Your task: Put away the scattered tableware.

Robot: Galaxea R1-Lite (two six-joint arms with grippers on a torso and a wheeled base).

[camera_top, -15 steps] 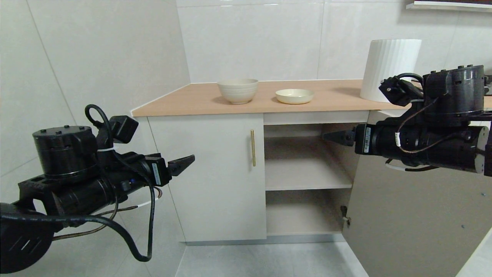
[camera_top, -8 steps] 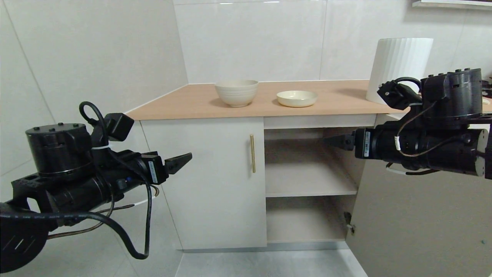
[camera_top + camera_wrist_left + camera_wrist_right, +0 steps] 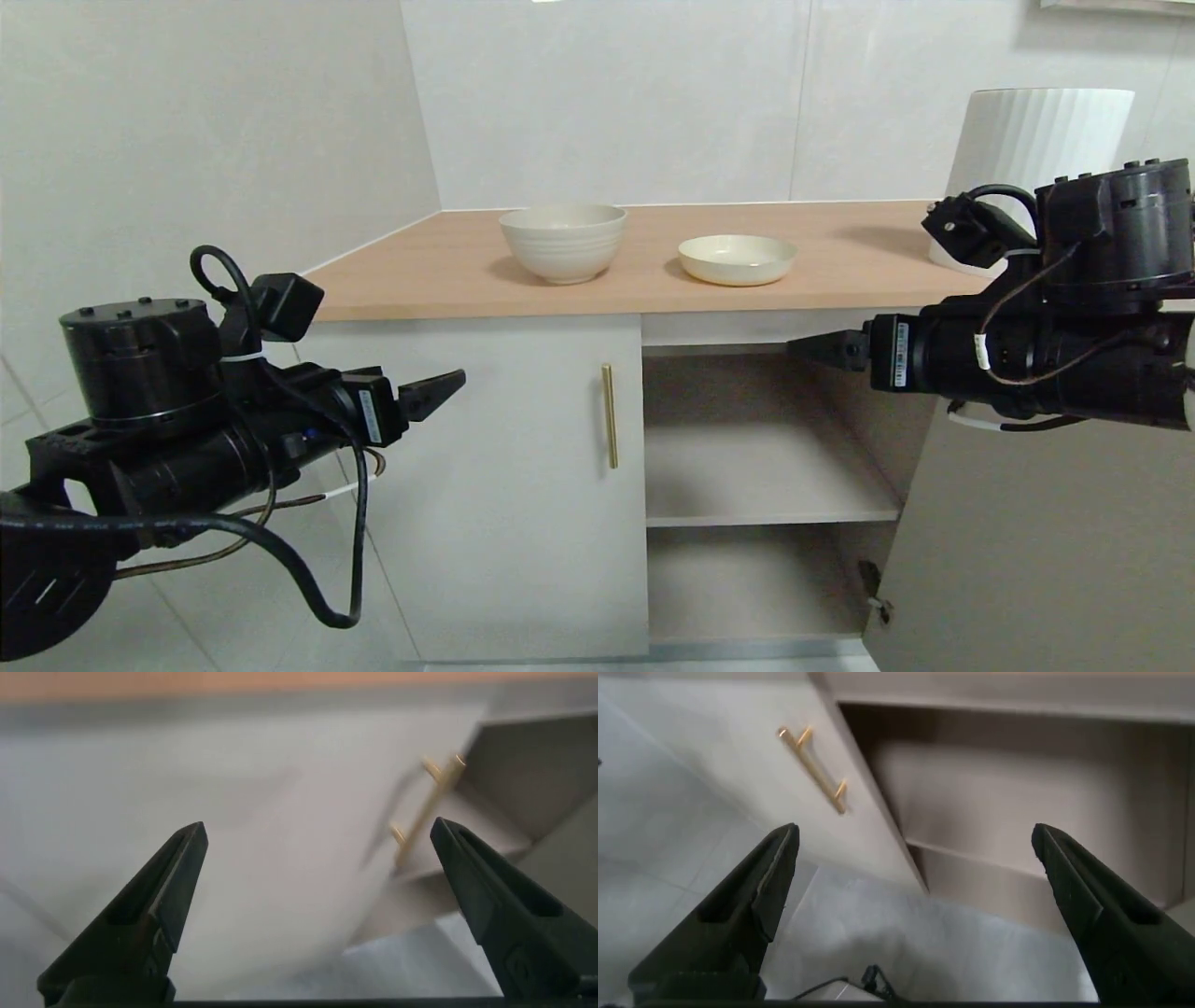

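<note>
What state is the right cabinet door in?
Open: the right door stands swung out, baring two shelves. The left door is shut.

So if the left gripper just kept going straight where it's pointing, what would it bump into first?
The left gripper would probably hit the closed white cabinet door first, on its plain face, not the gold handle. Depth is unclear, so that's a guess.

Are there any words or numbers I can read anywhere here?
The left sticker, on the left gripper: print too small to read.
The right sticker, on the right gripper: print too small to read.
On the bowl, plate, cabinet door and white ribbed container: no writing to be seen.
</note>
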